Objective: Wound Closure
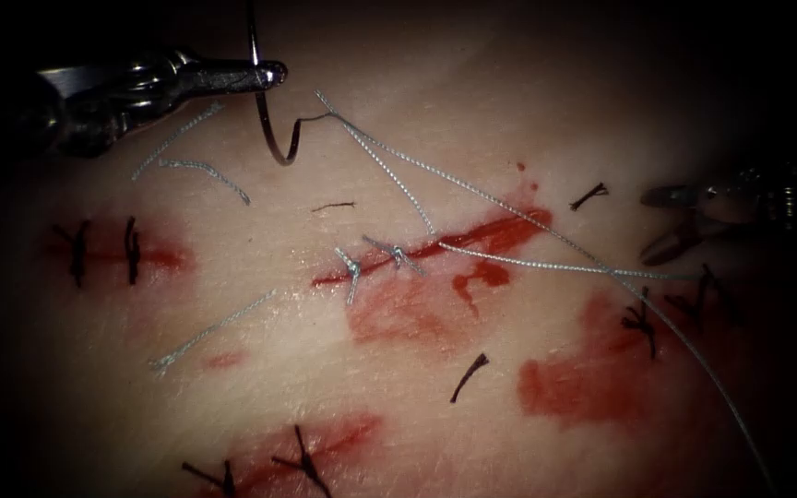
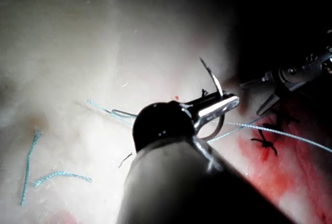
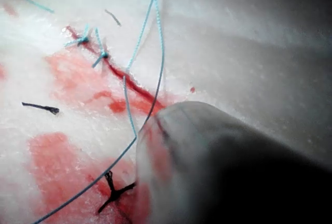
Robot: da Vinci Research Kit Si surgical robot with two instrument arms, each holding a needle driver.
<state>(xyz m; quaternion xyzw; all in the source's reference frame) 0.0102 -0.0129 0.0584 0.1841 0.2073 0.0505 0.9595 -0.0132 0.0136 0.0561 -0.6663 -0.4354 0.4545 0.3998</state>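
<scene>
Left tool [image 1: 269,74], at 11 o'clock, clamps needle [image 1: 263,111] mid-curve, clear above tissue [image 1: 260,369]; thread [image 1: 509,263] trails toward 4 o'clock past spread, empty right tool [image 1: 661,221].

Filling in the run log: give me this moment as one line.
left tool: shut on needle, mid-curve | needle: clear of tissue | right tool: open, holds nothing | thread: crosses the cut

Darkness surrounds the scene; one bright light falls at centre
</scene>
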